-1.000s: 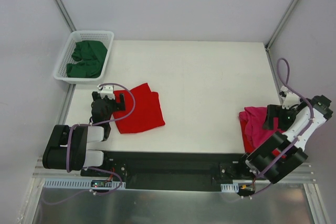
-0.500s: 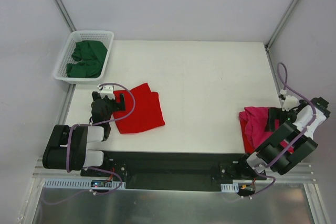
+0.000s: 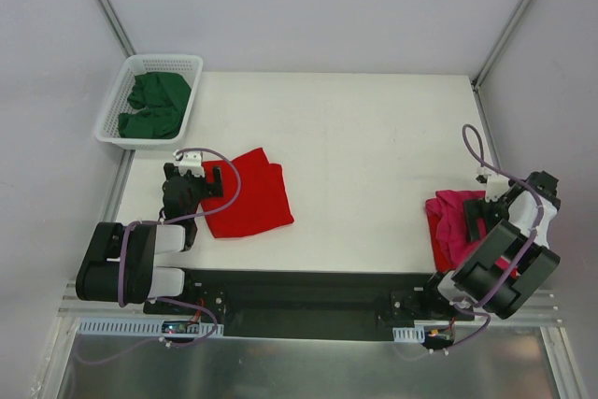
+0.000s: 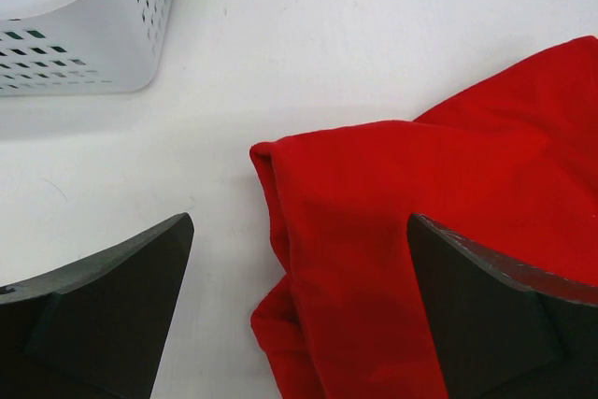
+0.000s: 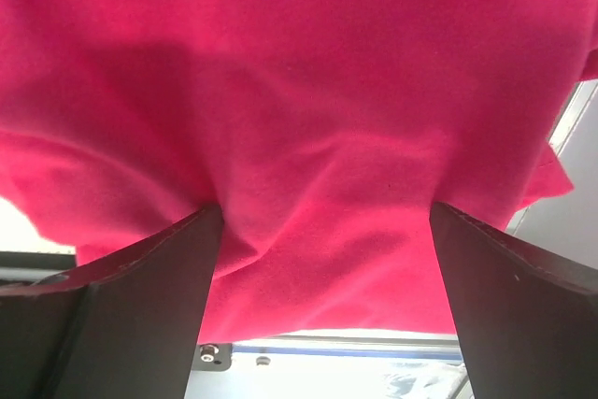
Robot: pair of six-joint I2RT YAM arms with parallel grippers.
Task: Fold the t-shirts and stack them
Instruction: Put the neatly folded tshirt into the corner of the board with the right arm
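A white basket (image 3: 166,59), with dark green shirts (image 3: 154,105) bunched up inside it. Just nearer the arms than the basket, flat on the table (image 3: 374,128), a red shirt (image 3: 250,195), folded to a rough square, with a doubled, rolled edge on the side toward the basket. Low over that edge, between the basket and the bulk of the red cloth, the left gripper (image 4: 299,221), jaws spread wide apart and clamped on nothing. In the left wrist view, one finger (image 4: 103,315) over bare table on the basket side and the other over red cloth, with the folded corner of the shirt in the gap and the basket's perforated wall close ahead. Well apart from the basket, on the opposite side of the table and nearer the arms, a pink shirt (image 3: 453,217) in a loose, crumpled heap. Down against that heap, the right gripper (image 5: 327,205), jaws likewise wide apart. In the right wrist view, pink cloth filling the whole space between the two fingers (image 5: 140,277) and puckered where it meets one of them, but no pinch closed on it. Pink shirt lying on another red shirt, neither one touching the basket.
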